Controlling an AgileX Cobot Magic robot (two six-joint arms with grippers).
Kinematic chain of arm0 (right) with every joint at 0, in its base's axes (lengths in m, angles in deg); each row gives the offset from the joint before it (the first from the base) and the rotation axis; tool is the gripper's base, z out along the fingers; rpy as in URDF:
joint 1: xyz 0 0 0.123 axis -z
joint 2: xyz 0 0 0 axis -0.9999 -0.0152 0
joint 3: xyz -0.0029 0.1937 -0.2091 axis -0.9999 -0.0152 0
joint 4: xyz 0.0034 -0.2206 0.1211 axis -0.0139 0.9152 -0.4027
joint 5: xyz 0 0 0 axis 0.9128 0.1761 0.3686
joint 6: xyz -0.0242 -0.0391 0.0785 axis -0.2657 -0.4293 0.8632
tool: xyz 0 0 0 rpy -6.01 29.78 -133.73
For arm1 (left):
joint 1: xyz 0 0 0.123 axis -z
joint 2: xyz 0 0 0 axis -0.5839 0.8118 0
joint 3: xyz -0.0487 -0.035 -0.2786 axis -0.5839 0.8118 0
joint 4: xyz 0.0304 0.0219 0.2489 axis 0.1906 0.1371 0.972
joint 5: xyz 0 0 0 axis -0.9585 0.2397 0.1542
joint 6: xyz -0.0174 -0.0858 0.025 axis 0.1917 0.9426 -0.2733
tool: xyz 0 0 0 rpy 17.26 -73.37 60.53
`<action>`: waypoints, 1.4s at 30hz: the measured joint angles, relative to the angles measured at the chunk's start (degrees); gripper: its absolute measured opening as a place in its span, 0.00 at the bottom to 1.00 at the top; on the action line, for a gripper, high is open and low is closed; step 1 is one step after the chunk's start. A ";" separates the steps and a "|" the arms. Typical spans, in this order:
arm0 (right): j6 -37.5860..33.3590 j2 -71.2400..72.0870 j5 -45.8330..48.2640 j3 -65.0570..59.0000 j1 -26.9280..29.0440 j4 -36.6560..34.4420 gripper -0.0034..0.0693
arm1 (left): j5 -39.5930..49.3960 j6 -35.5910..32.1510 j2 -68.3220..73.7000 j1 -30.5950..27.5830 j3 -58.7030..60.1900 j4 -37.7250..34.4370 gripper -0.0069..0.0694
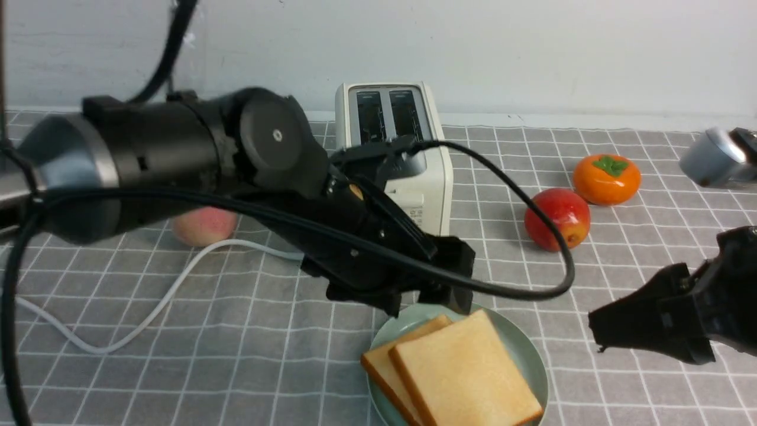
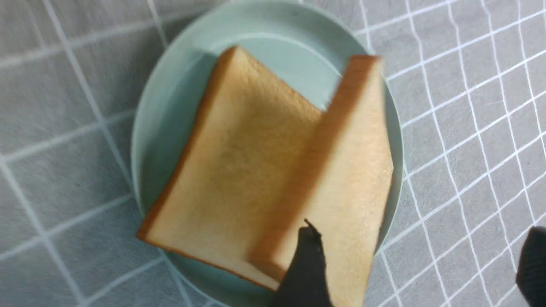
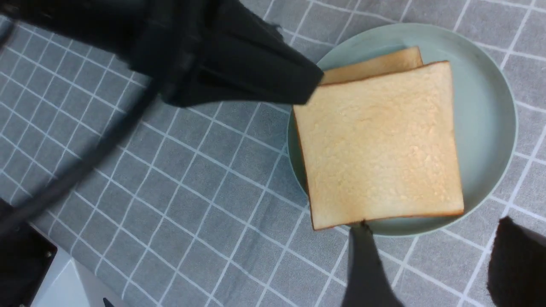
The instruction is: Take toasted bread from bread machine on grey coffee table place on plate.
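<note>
The left gripper (image 1: 424,303), jaws apart and empty, should be raised straight off the toasted bread (image 1: 467,370) stacked on the plate (image 1: 523,349) at the grey coffee table (image 1: 177,367) front edge.

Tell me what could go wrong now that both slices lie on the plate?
The upper toast slice pokes past the plate rim, so a bump might slide it off. The open left tool hangs close over the toast and may snag it when moving off. Its looping cable hangs near the red apple and could knock it.
</note>
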 joint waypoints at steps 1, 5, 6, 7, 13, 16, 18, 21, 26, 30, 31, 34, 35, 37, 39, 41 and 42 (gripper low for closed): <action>0.58 0.00 0.26 0.00 0.00 0.00 0.51 | 1.77 0.63 -1.08 0.00 -1.05 2.40 0.93; 4.91 0.00 1.51 0.00 0.00 0.50 0.28 | 10.22 5.25 -6.58 0.00 -3.16 10.85 0.93; 6.12 0.00 1.51 0.00 0.00 0.50 0.24 | 12.11 6.53 -7.59 0.00 -3.27 12.15 0.91; 7.68 0.00 1.28 0.00 0.00 0.61 0.19 | 13.56 8.17 -8.79 0.00 -3.27 13.37 0.89; 14.66 0.47 -0.48 0.00 0.00 0.65 0.02 | 18.91 12.05 -14.73 0.00 -1.96 14.51 0.65; 16.67 2.35 -0.42 0.00 0.00 0.65 0.02 | 19.63 11.89 -18.13 0.00 1.37 14.13 0.46; 17.23 4.57 -0.27 0.00 0.00 0.71 0.02 | 19.62 11.89 -20.59 0.00 4.19 14.07 0.33; 17.44 9.39 -0.25 -0.27 0.00 1.67 0.02 | 19.69 13.47 -25.37 0.00 9.58 14.07 0.13; 15.86 21.26 -2.97 -5.58 0.00 7.43 0.03 | 18.41 17.49 -36.08 0.00 21.62 12.41 0.07; 12.42 33.82 -5.33 -13.91 0.00 10.03 0.03 | 15.31 19.34 -46.78 0.00 33.83 7.09 0.07; 12.11 37.05 -5.75 -16.43 0.00 9.97 0.03 | 13.81 19.48 -49.90 0.00 36.73 5.32 0.07; 11.55 44.33 -7.02 -22.73 0.00 8.55 0.03 | 9.62 20.05 -58.31 0.00 43.69 -0.29 0.07; 11.16 46.17 -7.80 -24.52 0.00 8.06 0.03 | 8.34 20.18 -60.81 0.00 45.60 -1.75 0.07; 9.65 49.99 -9.29 -29.06 0.00 7.26 0.03 | 5.02 20.19 -67.17 0.00 50.17 -6.49 0.07; 8.85 51.51 -10.11 -30.74 0.00 6.77 0.04 | 3.01 20.19 -70.28 0.00 52.41 -8.12 0.07; 7.97 53.31 -11.65 -32.51 0.00 6.14 0.04 | -0.75 20.19 -75.96 0.00 55.14 -9.09 0.07; 7.81 53.63 -12.38 -32.63 0.00 6.08 0.04 | -2.77 20.07 -77.60 0.00 55.78 -8.60 0.07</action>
